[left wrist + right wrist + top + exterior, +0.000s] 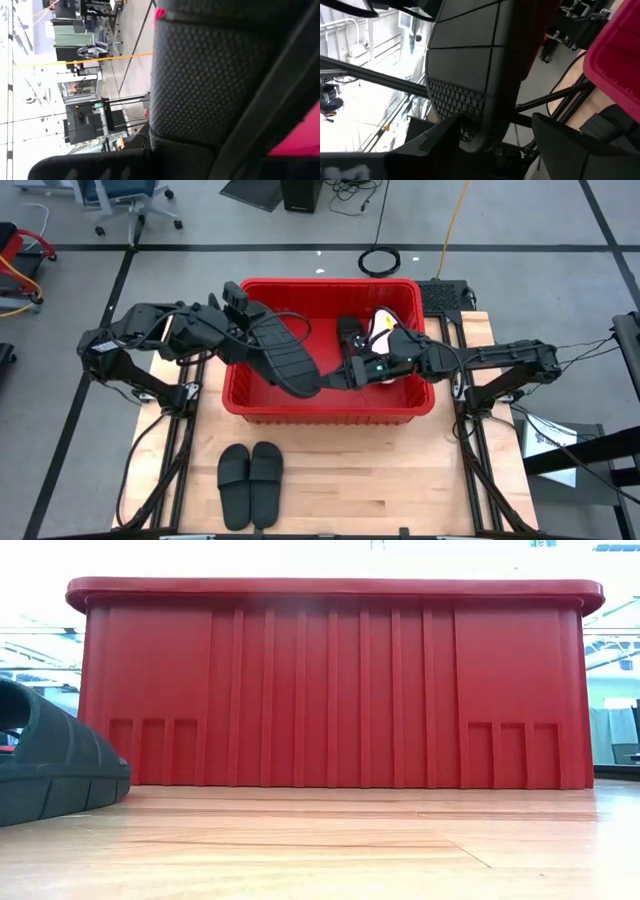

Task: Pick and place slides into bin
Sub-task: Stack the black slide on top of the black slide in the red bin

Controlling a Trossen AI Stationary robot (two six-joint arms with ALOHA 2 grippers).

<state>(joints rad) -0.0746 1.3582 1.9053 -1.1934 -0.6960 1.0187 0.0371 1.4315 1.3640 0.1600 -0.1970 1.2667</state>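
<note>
Bin point(405, 408): large red tub, stood across the middle of the wooden table point(400, 490), rim and ribbed front wall filling most of the low view point(330, 690)

Held slide point(280, 352): matte black, ribbed sole facing up, stretched diagonally over the bin's left half, one end above the left rim, the other end down toward the bin's middle

Left gripper point(240, 305): reached in from the left above the bin's left rim, clamped on the upper end of the held slide (dimpled black surface pressed close across the left wrist view point(210, 75))

Right gripper point(352, 370): reached in from the right, held above the bin's middle, at the lower end of the same slide; textured sole of the slide seen between its two dark fingers point(445, 137) in the right wrist view point(470, 75), fingers spread with the sole between them, contact not clear enough to tell

White slide point(382, 322): pale, lay inside the bin near the far right corner, partly covered by the right arm

Pair on table point(250, 482): two black slides, side by side and touching, straps up, in front of the bin toward the left, well apart from both grippers

Low view slide point(50, 765): black strap and sole edge at the left border, just in front of the bin's wall
</note>
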